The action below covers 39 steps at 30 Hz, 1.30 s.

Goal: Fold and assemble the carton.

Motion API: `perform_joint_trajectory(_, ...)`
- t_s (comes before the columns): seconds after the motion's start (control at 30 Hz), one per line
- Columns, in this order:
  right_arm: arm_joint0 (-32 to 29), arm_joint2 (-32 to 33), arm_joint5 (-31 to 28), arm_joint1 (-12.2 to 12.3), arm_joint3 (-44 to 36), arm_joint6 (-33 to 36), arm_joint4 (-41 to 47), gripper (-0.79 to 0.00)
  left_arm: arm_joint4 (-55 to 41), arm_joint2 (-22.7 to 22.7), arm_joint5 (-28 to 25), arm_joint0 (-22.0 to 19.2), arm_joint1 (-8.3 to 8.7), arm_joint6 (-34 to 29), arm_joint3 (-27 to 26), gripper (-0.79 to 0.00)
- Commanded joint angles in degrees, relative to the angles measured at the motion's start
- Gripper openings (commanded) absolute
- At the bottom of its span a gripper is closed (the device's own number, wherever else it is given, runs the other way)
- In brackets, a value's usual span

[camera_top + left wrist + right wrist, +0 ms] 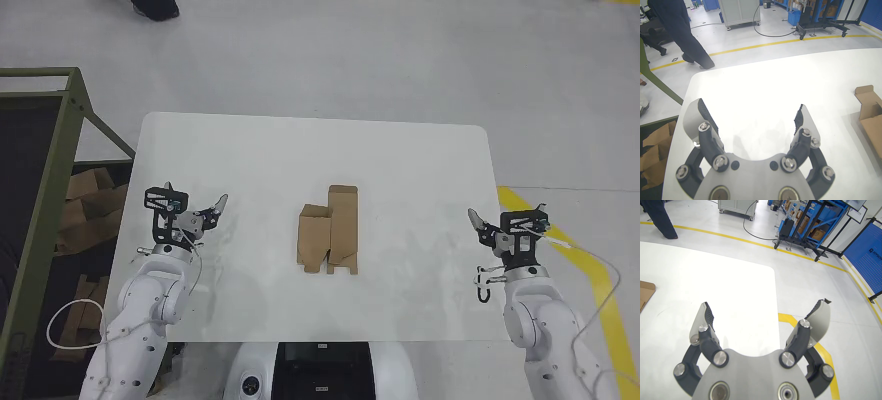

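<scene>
My left gripper is released, its ribbed fingers spread wide with nothing between them. It hangs over the left part of the table, just inside the table's left edge. My right gripper is spread wide too and holds nothing. It sits at the table's right edge, one finger above the white top and the other out past it, over the floor. From above, the left gripper and the right gripper stand at opposite sides of the table, both well apart from the carton.

The carton lies near the middle of the table. It is plain brown cardboard, unprinted, partly opened and not yet squared up. One narrow panel reaches toward the table's far edge, a shorter and wider section lies beside it on the left, and small tabbed flaps stick out toward the near edge. From my left wrist the carton shows a raised wall, a shadowed hollow behind it and a flap with rounded corners. From my right wrist a flat corner of the carton lies on the top.

Off the table's left side stands a green-framed bin with cardboard scraps in it. A yellow line runs on the floor past the table's right edge.
</scene>
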Motion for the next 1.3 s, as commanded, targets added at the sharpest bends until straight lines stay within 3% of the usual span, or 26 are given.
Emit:
perform_joint_trajectory(0.0,0.00,0.00,0.00,0.00,0.00,0.00,0.00,0.000,-0.60,-0.21,-0.87,0.08,-0.04,1.11,-0.15,0.000)
perform_joint_trajectory(0.2,2.07,0.56,-2.52,-0.06,-0.77,3.52,2.99,0.000,-4.33,-0.67,-0.06,-0.29,-0.39,0.26,-1.05,0.000)
perform_joint_trajectory(0.43,5.01,2.04,-11.53,0.14,-4.11,21.44,19.82,0.000,-17.57,-0.67,-2.91,-1.50,-0.84,-8.47,-4.53,0.000)
perform_joint_trajectory(0.57,6.85,2.85,-14.01,0.34,-5.57,30.28,29.42,0.000,-24.92,-1.99,-5.51,-1.84,-0.78,-14.70,-6.22,0.000)
perform_joint_trajectory(0.77,8.26,3.64,-15.65,0.77,-7.98,38.83,37.09,0.000,-33.29,-5.48,-9.21,-1.12,-0.42,-21.77,-8.58,0.000)
perform_joint_trajectory(1.2,8.22,3.59,-15.48,0.76,-7.87,38.32,37.68,0.000,-35.23,-5.00,-10.07,-0.96,-0.54,-20.47,-7.68,0.000)
perform_joint_trajectory(1.27,8.45,3.16,-14.95,0.72,-7.36,37.62,38.23,0.000,-37.09,-4.70,-8.15,-1.30,-0.64,-21.60,-7.27,0.000)
